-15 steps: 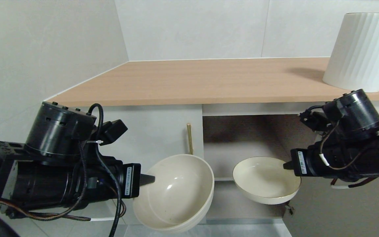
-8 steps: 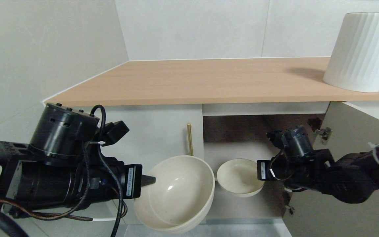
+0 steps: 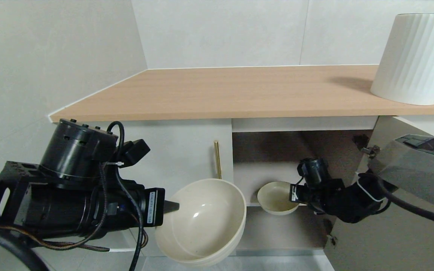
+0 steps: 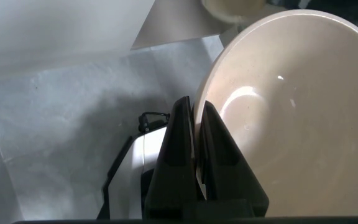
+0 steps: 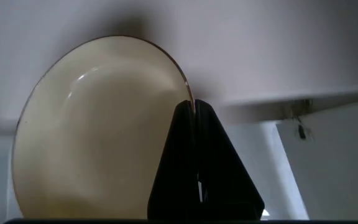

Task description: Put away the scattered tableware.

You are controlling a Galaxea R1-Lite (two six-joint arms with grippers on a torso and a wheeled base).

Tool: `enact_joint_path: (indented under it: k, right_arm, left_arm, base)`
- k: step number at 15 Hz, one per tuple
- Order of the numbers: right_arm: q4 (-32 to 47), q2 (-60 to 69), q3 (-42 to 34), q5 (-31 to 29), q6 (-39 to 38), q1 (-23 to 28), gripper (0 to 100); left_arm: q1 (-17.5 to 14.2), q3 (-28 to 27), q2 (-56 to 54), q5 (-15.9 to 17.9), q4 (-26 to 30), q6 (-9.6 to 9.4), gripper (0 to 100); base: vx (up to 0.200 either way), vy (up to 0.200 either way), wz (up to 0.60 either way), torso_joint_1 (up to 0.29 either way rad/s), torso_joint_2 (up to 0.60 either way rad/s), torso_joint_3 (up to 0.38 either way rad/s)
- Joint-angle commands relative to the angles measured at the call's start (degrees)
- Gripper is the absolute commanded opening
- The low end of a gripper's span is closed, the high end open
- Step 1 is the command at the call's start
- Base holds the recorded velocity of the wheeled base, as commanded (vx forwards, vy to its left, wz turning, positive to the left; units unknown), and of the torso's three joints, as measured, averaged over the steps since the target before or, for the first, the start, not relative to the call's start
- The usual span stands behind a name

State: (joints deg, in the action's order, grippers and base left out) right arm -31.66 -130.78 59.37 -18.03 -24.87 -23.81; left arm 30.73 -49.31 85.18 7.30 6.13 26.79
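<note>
A small gold-rimmed cream bowl [image 3: 275, 196], rim-clamped in the right tool [image 3: 292, 194], is being held over the cabinet shelf [image 3: 251, 205] for placement, while a large cream ceramic bowl [image 3: 205, 222], rim-clamped in the left tool [image 3: 170, 206], is being held outside.

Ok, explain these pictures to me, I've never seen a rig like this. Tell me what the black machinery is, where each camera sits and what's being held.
This is a two-armed robot on wheels. The wide picture comes from a camera on its head, looking forward and down; the other two come from cameras on its wrists, each looking along its own claw. The left gripper is clamped on the rim of a large bowl, held in front of the closed cabinet door. The right gripper is clamped on the rim of a small bowl, inside the open cabinet. Whether that bowl is set down yet, I cannot tell. On the wooden countertop stands a white ribbed container.
</note>
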Motion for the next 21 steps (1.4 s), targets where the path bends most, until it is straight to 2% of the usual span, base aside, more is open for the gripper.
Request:
enact_joint_path:
  k: [1, 7, 10, 14, 21]
  right_arm:
    - [0.02, -6.24, 4.09, -1.13, -0.88, 0.96, 0]
    - [0.28, -11.25, 11.21, -7.99, -2.38, 1.57, 0]
    - [0.46, -11.95, 12.35, -8.07, -2.55, 1.57, 0]
    - [0.55, -14.77, 17.71, -11.5, -2.55, 2.89, 0]
    - [0.55, -15.12, 18.59, -11.85, -2.55, 3.24, 0]
  left_arm:
    - [0.03, 0.0, 0.43, -0.01, 0.02, 0.01, 0]
    - [-0.06, 0.0, 0.52, -0.1, 0.02, 0.01, 0]
    - [-0.06, 0.0, 0.69, -0.1, 0.02, 0.1, 0]
    - [-0.06, 0.0, 1.05, -0.1, 0.02, 0.1, 0]
    - [-0.06, 0.0, 1.05, -0.1, 0.02, 0.1, 0]
  base:
    - [0.0, 0.0, 0.0, 0.0, 0.0, 0.0]
    - [0.0, 0.0, 0.0, 0.0, 0.0, 0.0]
    - [0.0, 0.0, 0.0, 0.0, 0.0, 0.0]
    - [0.0, 0.0, 0.0, 0.0, 0.0, 0.0]
    - [0.0, 0.0, 0.0, 0.0, 0.0, 0.0]
